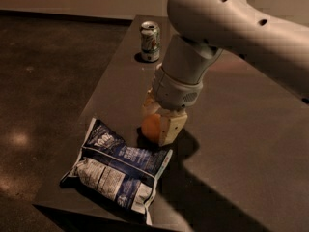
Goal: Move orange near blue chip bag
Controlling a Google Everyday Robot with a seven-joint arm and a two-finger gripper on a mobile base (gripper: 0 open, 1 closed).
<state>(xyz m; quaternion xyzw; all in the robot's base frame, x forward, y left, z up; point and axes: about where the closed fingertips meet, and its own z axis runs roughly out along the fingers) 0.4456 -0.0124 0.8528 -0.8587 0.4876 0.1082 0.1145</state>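
The claw (pixel 157 125), opening around the orange (pixel 150 128), sits low over the desk (pixel 241 144), apparently to release it beside the blue chip bag (pixel 118 170) just below-left.

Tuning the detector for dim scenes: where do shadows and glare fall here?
Camera view: dim, warm light; the arm's dark shadow falls on the table right of the tool, which is opening around the orange by the blue chip bag; sheen on the soda can.
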